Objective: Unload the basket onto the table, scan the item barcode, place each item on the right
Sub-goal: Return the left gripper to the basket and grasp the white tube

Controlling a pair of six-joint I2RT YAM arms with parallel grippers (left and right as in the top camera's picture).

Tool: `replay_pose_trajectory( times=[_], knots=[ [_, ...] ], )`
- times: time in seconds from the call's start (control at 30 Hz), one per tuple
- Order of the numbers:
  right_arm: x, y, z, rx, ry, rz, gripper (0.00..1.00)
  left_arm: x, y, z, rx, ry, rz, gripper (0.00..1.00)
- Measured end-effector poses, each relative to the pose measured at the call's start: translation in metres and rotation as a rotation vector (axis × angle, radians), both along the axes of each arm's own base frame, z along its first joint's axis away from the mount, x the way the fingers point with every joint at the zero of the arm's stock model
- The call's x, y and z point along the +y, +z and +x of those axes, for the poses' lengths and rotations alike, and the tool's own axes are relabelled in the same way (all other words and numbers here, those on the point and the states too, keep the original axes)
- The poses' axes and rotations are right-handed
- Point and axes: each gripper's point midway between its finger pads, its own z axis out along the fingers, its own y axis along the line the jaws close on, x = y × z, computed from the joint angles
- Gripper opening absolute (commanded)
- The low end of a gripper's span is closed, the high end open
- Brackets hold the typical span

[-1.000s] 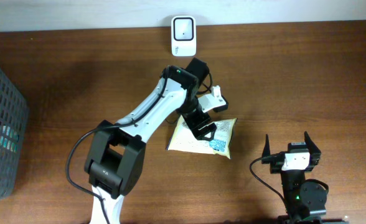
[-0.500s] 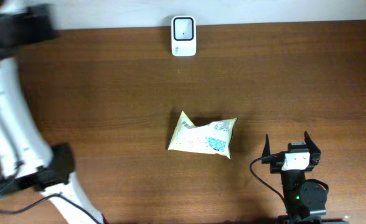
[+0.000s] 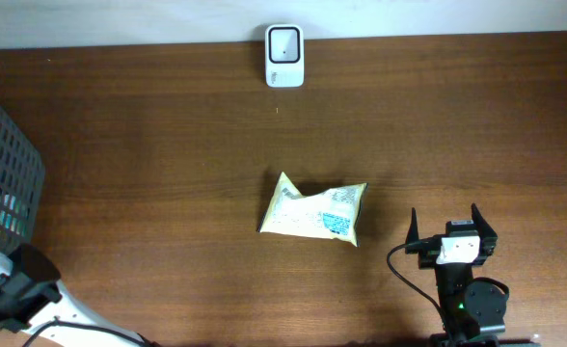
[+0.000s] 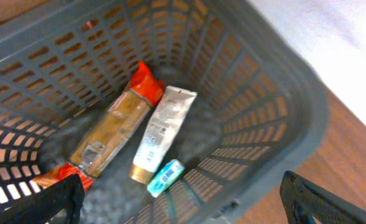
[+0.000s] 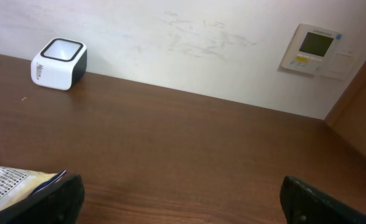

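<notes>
While the yellow snack packet [image 3: 312,214] lies flat in the middle of the wooden table [image 3: 148,145], the right gripper [image 3: 446,227] sits to its near right, not touching it, fingers spread and empty. The left gripper [image 4: 183,202], likewise spread and empty, hangs over the grey basket [image 4: 276,106] at the left. The white scanner [image 3: 284,42] stands at the far edge.

Overhead: looks straight down on the table [image 3: 168,145], wall [image 3: 409,14] along the top edge. Left wrist: close, angled down into the basket [image 4: 264,124], which sits at overhead's left edge. Right wrist: low over the table, facing the wall; shares the scanner [image 5: 58,63] with overhead.
</notes>
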Motion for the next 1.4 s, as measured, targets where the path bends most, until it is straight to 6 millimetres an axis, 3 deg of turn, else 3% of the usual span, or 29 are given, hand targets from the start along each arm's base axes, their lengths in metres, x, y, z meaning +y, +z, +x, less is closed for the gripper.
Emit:
replay_pose_trajectory(
  times=[0.1, 0.3, 0.47, 0.67, 0.77, 0.9, 1.03, 1.23, 1.37, 1.4],
  knots=[
    [0.000, 0.000, 0.000, 0.000, 0.000, 0.000, 0.99, 0.007, -0.028, 0.003, 0.060, 0.004, -0.050, 0.99],
    [0.000, 0.000, 0.000, 0.000, 0.000, 0.000, 0.99, 0.023, -0.109, 0.020, 0.205, -0.057, -0.132, 0.99],
    [0.000, 0.000, 0.000, 0.000, 0.000, 0.000, 0.99, 0.041, -0.144, 0.024, 0.239, -0.067, -0.119, 0.99],
    [0.000, 0.000, 0.000, 0.000, 0.000, 0.000, 0.99, 0.046, -0.196, 0.011, 0.331, -0.110, -0.165, 1.00],
    [0.000, 0.000, 0.000, 0.000, 0.000, 0.000, 0.99, 0.049, -0.225, 0.014, 0.352, -0.153, -0.155, 1.00],
    [0.000, 0.000, 0.000, 0.000, 0.000, 0.000, 0.99, 0.054, -0.251, 0.018, 0.366, -0.207, -0.122, 0.93],
    [0.000, 0.000, 0.000, 0.000, 0.000, 0.000, 0.99, 0.060, -0.272, 0.024, 0.376, -0.227, -0.116, 0.80],
    [0.000, 0.000, 0.000, 0.000, 0.000, 0.000, 0.99, 0.060, -0.309, 0.023, 0.419, -0.238, -0.164, 0.74],
    [0.000, 0.000, 0.000, 0.000, 0.000, 0.000, 0.99, 0.064, -0.321, 0.017, 0.436, -0.231, -0.183, 0.63],
    [0.000, 0.000, 0.000, 0.000, 0.000, 0.000, 0.99, 0.064, -0.322, 0.016, 0.437, -0.229, -0.185, 0.56]
  ],
)
